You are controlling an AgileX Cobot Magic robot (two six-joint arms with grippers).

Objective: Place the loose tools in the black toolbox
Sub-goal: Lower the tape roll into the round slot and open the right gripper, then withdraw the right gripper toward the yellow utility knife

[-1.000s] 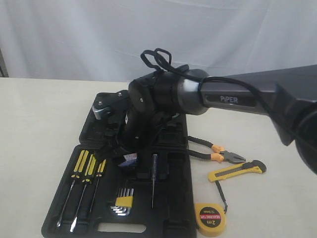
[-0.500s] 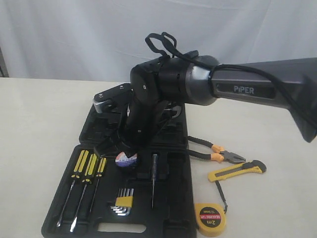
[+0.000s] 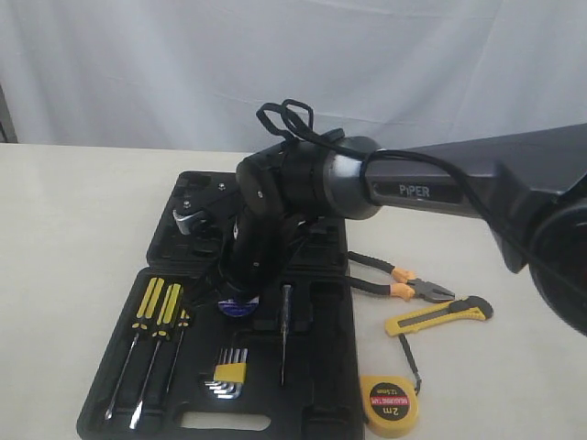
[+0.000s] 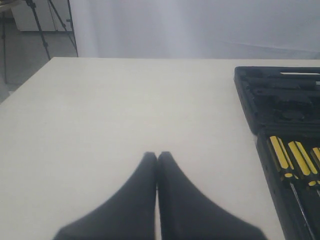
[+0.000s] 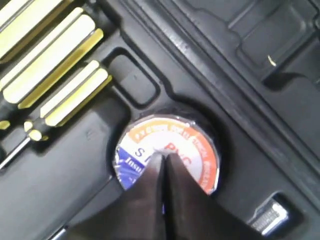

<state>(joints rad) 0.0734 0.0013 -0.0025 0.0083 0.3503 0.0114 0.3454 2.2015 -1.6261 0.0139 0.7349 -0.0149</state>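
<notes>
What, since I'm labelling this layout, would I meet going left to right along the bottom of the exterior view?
yellow-black screwdrivers → hex keys → slim screwdriver → tape measure

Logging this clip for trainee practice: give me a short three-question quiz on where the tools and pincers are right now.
1. True or false: the tape roll lies in the black toolbox.
2. Which loose tools lie on the table outside the toolbox? A) pliers, utility knife and tape measure; B) the pliers only; C) none.
3. Fill in: the left pincer, over bare table, is ____ (open or shut).
Key: 1 true; 2 A; 3 shut.
</notes>
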